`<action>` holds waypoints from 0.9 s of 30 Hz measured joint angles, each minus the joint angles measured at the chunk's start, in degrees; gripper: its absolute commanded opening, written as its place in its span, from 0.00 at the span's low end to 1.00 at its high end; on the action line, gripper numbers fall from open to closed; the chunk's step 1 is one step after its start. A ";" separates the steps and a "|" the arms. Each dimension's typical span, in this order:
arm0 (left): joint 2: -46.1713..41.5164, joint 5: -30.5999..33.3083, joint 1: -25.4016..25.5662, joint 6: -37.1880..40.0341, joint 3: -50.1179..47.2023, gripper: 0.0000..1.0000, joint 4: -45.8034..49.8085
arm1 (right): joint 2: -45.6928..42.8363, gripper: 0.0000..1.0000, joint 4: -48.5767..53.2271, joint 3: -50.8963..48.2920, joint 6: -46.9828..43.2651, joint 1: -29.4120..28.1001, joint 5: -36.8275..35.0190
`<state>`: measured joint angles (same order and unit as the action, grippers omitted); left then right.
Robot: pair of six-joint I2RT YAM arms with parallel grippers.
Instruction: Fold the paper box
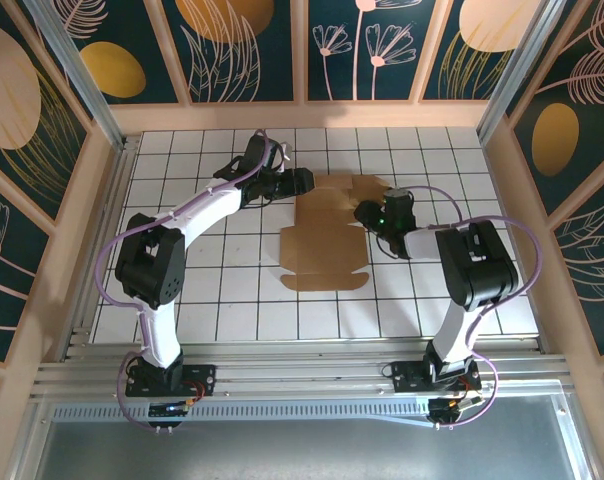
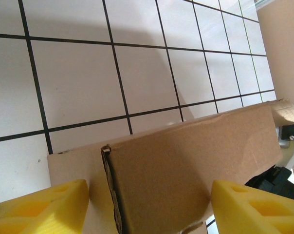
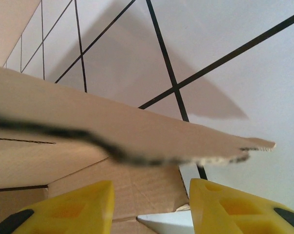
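- White gridded table [image 1: 232, 300] is ringed by floral wall panels [image 1: 232, 50].
- Mid-table, the paper box [image 1: 322, 245] is laid between the left gripper [image 1: 304, 183] and the right gripper [image 1: 364, 213].
- Both claws are spread apart, with cardboard flaps seen between their fingers.

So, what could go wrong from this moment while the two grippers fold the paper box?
1. The raised flap stands inside the open left gripper, unclamped; it may spring back flat.
2. The paper box lies loose on the tiled table; a push from the right gripper could slide it instead of folding it.
3. The right gripper is close to a flap edge and might crease it off the fold line.
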<state>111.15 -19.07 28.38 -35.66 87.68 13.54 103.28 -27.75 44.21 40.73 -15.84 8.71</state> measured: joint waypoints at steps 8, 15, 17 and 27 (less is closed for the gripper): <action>0.00 -0.02 0.00 0.00 0.00 0.67 -0.02 | 2.49 0.47 -3.63 -0.07 -0.35 0.00 1.70; 0.02 -0.04 0.00 -0.02 -0.09 0.66 -0.09 | 2.99 0.38 -6.75 -0.33 0.72 -0.02 6.21; 0.11 -0.17 0.00 -0.02 -0.20 0.66 -0.35 | 2.99 0.39 -6.95 -0.42 0.50 -0.09 6.29; 0.11 -0.24 -0.42 -0.02 -0.81 0.65 -1.55 | 2.97 0.40 -8.07 -0.66 -8.94 -2.91 2.73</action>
<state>111.26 -19.31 27.97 -35.68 86.87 11.99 106.26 -35.81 43.55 31.79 -18.74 11.44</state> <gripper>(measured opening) 0.649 0.404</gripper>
